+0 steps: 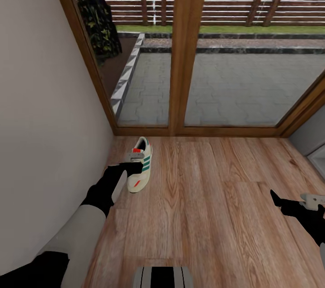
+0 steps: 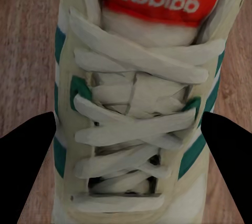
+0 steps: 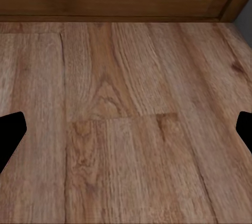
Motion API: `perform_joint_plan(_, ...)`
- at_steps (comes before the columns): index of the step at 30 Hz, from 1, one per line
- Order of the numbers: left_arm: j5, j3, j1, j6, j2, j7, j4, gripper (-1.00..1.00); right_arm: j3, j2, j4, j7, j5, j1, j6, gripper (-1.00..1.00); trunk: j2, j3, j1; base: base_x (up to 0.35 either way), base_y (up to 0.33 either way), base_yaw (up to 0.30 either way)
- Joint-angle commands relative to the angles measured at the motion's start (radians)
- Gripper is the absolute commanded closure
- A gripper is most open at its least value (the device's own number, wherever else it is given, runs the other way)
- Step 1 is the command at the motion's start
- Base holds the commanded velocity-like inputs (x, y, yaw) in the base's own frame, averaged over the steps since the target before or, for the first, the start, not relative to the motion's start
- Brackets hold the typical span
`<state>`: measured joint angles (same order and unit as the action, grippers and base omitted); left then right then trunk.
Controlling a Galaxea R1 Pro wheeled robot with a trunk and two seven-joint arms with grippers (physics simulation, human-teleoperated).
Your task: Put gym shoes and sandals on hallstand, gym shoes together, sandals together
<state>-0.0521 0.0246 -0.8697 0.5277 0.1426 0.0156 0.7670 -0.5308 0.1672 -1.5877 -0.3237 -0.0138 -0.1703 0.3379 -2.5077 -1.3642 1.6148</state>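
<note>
Corridor corner, one shoe (image 1: 141, 164) held off the floor (image 1: 212, 198). We see a single cream sneaker with green stripes held above the planks by the left pincer, close to the white wall (image 1: 40, 112), just short of the wooden frame (image 1: 185, 53) of the glazed doors. Its long axis runs roughly away from us, toe toward the robot, heel toward the glass.

The left pincer (image 1: 135, 156) grips the shoe's middle. In the left wrist view the laces and the orange tongue patch of the shoe (image 2: 136, 103) lie between the two dark fingers (image 2: 26, 166), one on each flank, so the fingers straddle the shoe across its narrow width. We read the left pincer as closed on the shoe, with both fingers against its sides.

The right pincer (image 1: 293, 202) sits well apart, low at the right of the head view, over bare planks. In its wrist view the finger tips (image 3: 10, 134) stand far apart with floor (image 3: 126, 119) between them, so it is spread and holding nothing.

We judge the left arm to be the one for this pick: the coming move is to carry the gripped shoe to the rack. The floor is flat wood grain. A grey unit (image 1: 316, 144) edges in at the right.
</note>
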Motion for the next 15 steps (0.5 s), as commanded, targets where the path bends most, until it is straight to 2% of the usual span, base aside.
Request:
perform_joint_plan(1,0.000,0.000,0.000,0.000,0.000,0.000,0.000,1.00,0.000,0.000,0.000,0.000,0.000,0.000,0.000,-1.00,0.000,0.000,0.000,0.215,0.000,0.000)
perform_joint_plan(6,0.000,0.000,0.000,0.000,0.000,0.000,0.000,1.00,0.000,0.000,0.000,0.000,0.000,0.000,0.000,-1.00,0.000,0.000,0.000,0.151,0.000,0.000)
perform_joint_plan(15,0.000,0.000,0.000,0.000,0.000,0.000,0.000,1.00,0.000,0.000,0.000,0.000,0.000,0.000,0.000,-1.00,0.000,0.000,0.000,0.043,0.000,0.000)
